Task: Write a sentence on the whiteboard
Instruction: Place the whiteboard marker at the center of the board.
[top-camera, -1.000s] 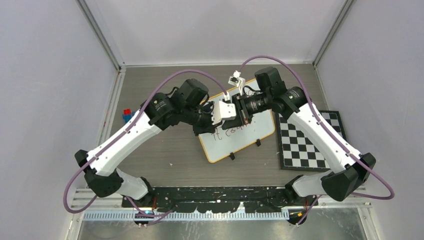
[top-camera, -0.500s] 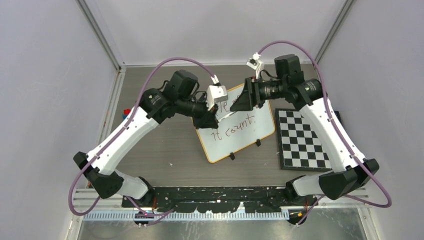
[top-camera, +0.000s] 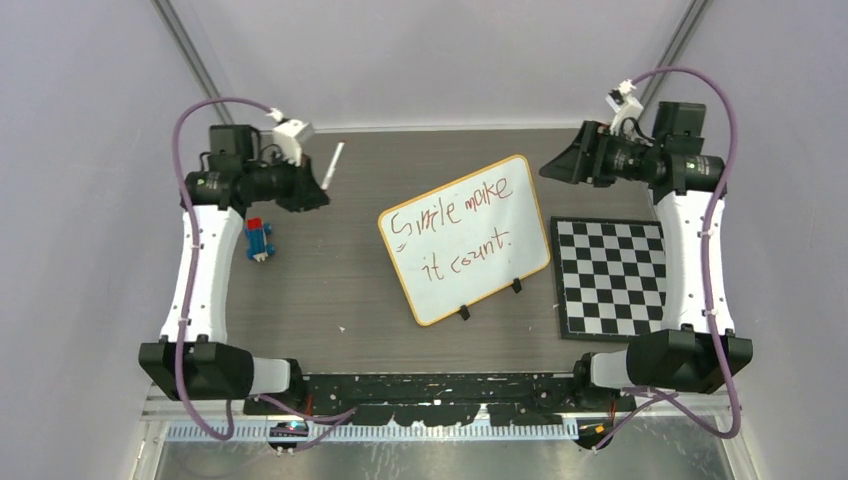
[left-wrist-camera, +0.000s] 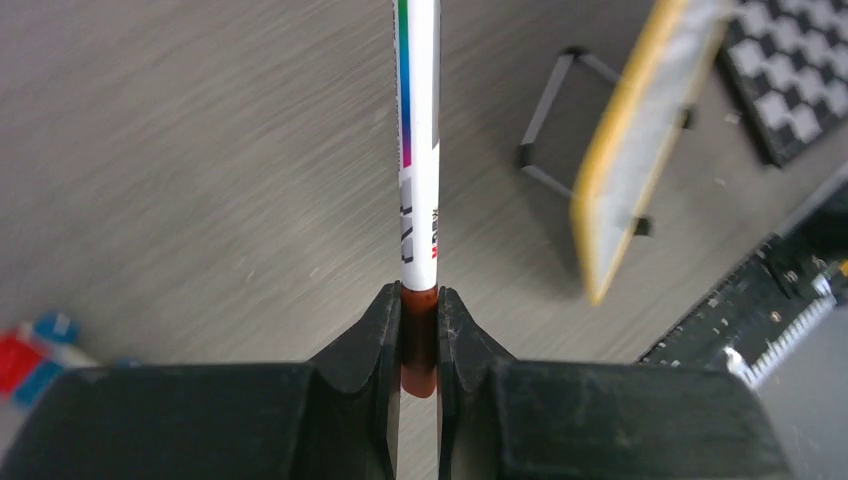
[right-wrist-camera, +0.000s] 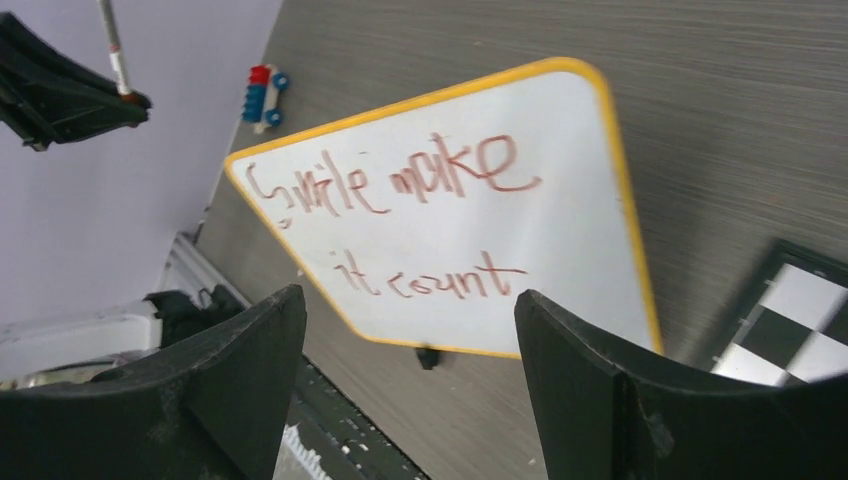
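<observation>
Whiteboard (top-camera: 465, 240) is stood tilted on its feet at mid-tabletop (top-camera: 320, 290), just left of the checkered mat (top-camera: 610, 275); its position is unchanged. The sentence (top-camera: 455, 215) is read in two red-brown lines: "Smile make / it count."

A second ago both arms were met over the board, half covering the writing. They have since been drawn back to the far corners, and the face is fully exposed.

Left pincer (left-wrist-camera: 420, 315), far left, is clamped on the marker (left-wrist-camera: 420, 150), just beyond a red-and-blue toy (top-camera: 258, 238). Right pincer (right-wrist-camera: 410, 300), far right, is spread wide with nothing held.
</observation>
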